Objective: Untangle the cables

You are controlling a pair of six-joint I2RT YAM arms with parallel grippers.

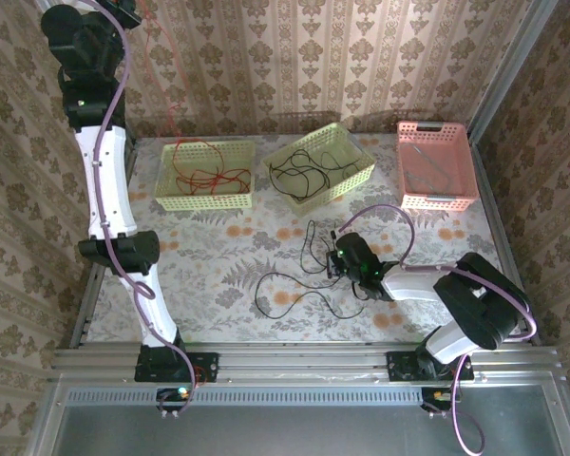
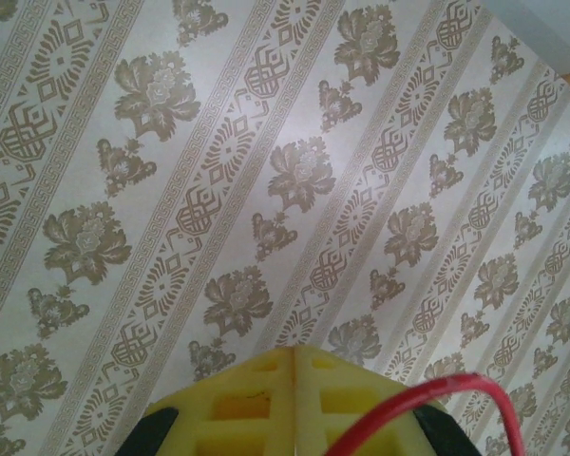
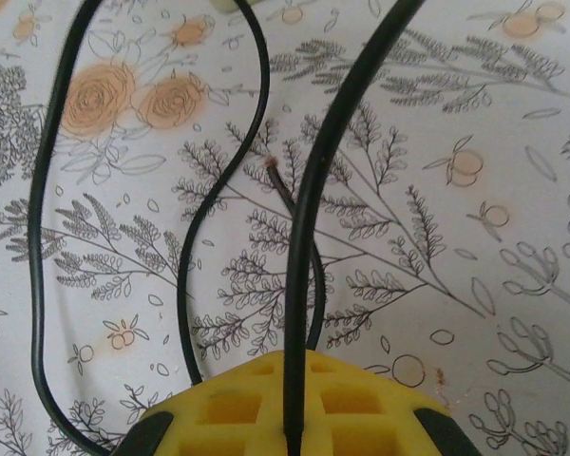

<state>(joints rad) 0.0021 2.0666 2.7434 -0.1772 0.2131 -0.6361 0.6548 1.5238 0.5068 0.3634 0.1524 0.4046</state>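
Left tool (image 2: 294,389) stood raised high at the far left with its pads closed together. The red cable (image 2: 427,392) was pinched there and arched over the right pad, with the patterned wall (image 2: 266,190) behind. In the top view, the red cable hung from that tool down into the left basket (image 1: 171,195), where the rest lay in loose loops. The middle basket (image 1: 356,152), set askew just beside it, held coiled black cables (image 1: 309,176). In front of the baskets, a loose black cable (image 1: 294,285) sprawled in open loops on the desk (image 1: 218,266). The right tool (image 3: 290,389) sat low over the desk, pads closed on this loose black cable, which rose from the seam between them. Two more strands curved to the left of it, and a cut end lay beside it. The pink basket (image 1: 437,199), far right, held a thin pale cable (image 1: 427,161).
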